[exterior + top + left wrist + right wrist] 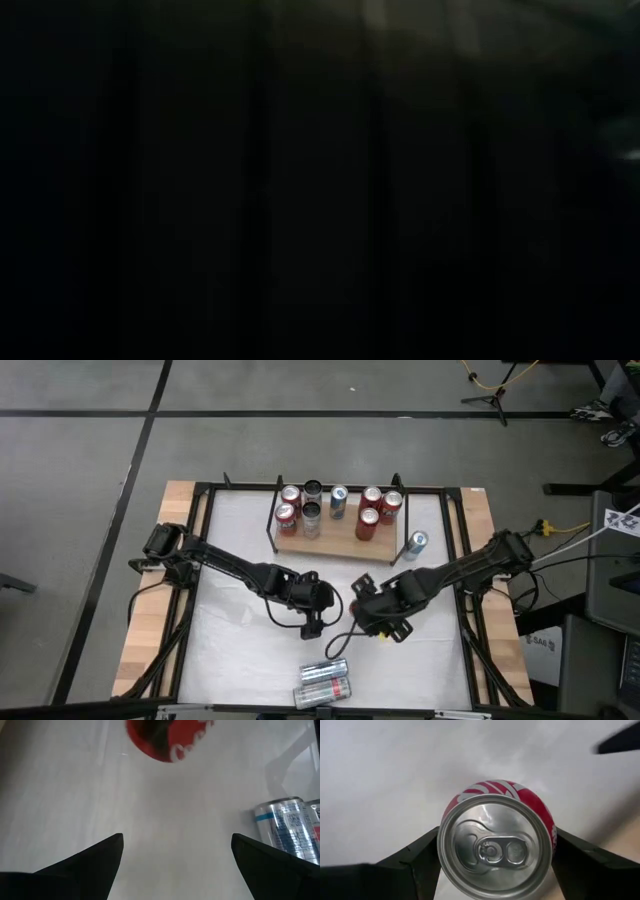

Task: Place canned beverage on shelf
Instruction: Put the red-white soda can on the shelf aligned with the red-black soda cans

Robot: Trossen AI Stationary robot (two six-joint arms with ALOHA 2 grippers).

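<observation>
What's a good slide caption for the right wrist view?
Right end effector holding an upright red can above the white table.

Low view: wholly dark, nothing legible. Red can (167, 740): cut by left wrist frame edge, blurred. Silver cans (290, 827): cropped at frame edge. Shelf (335, 540) can labels: too small to read.

Red can (495, 842) between right fingers (415, 862)

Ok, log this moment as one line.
right pincer: around red can, mid-table | left pincer: open, empty, beside it | shelf: eight cans standing | silver cans: lying at near edge
</observation>
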